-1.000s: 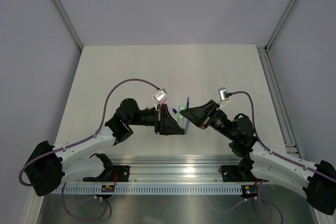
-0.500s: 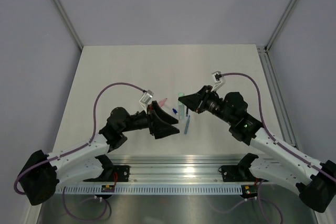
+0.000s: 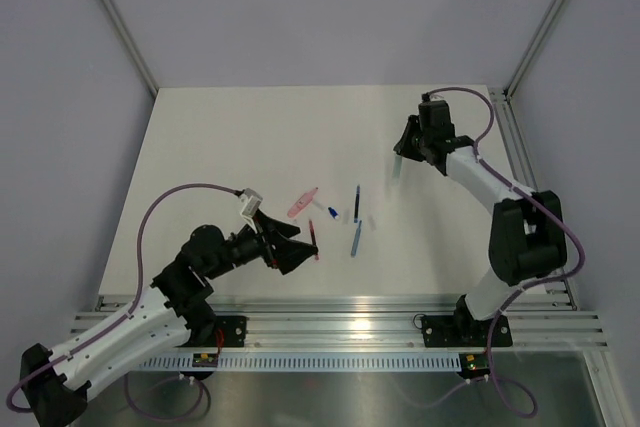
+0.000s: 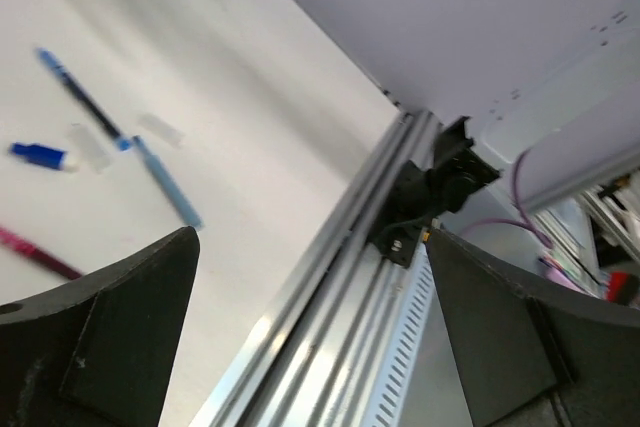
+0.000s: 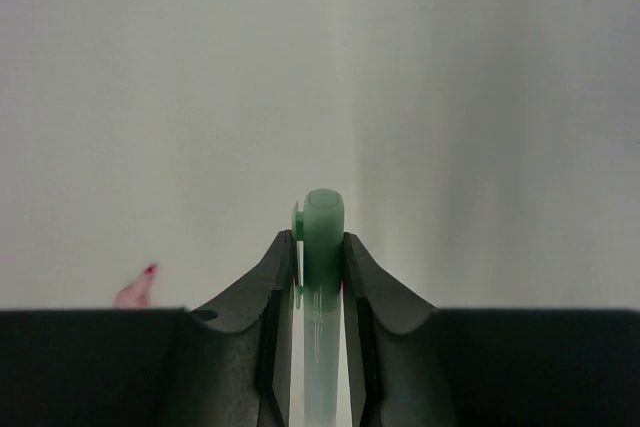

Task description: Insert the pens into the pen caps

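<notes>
The right gripper (image 5: 320,244) is clenched on the mint green pen cap (image 5: 323,209), one end poking past its fingertips, out over the far right of the table (image 3: 220,137) and well apart from the other pens. The left gripper (image 3: 292,250) is spread wide and carries nothing (the red pen (image 3: 313,239) lies just beside it). Near it lie the dark blue pen (image 3: 357,203), the light blue pen (image 3: 356,238) and the pale pink pen cap (image 3: 303,202). The step in hand looks like the end of capping: both grippers have just worked the cap and its pen together, and the right one carries them away. Next, the right gripper likely must set the capped pen down at the far right of the table.
</notes>
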